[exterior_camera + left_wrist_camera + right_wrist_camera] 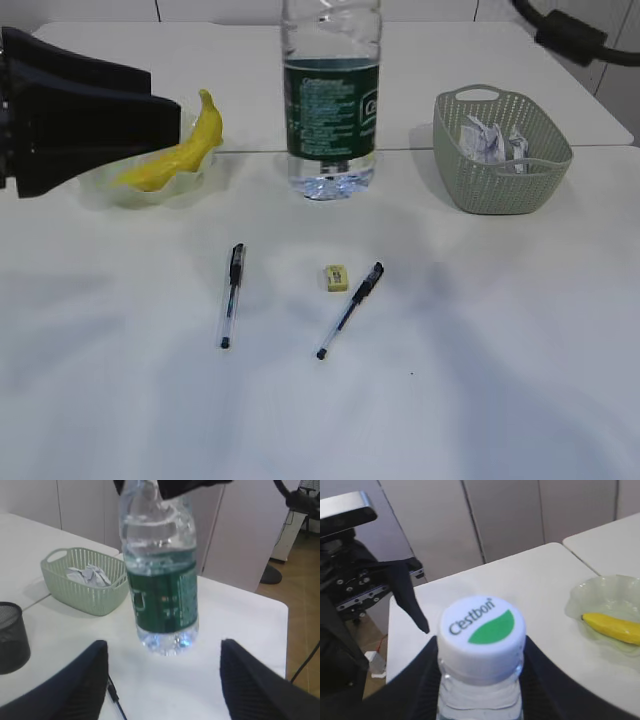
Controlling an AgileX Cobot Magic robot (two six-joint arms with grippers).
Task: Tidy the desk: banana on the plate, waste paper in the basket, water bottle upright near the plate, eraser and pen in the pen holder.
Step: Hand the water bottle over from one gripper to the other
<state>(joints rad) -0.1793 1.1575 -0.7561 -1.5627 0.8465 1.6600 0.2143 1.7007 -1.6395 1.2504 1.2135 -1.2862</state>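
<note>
in the exterior view the clear plastic water bottle with a green label [331, 100] is held upright in the air between the clear plate [110, 190] holding the yellow banana [180, 150] and the grey-green basket [500, 150]. in the left wrist view the left gripper [162, 680] hangs spread wide before the bottle, apart from it. in the right wrist view the right gripper [481, 652] clamps the bottle's neck under the white cap [482, 630].

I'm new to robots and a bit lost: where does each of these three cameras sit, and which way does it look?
Exterior view: in front of the desk, looking down at a slant; left arm shows beside the banana.
Left wrist view: low, facing the water bottle between its open fingers.
Right wrist view: above the bottle's cap, fingers clamping its neck.
All three share the bottle.
</note>
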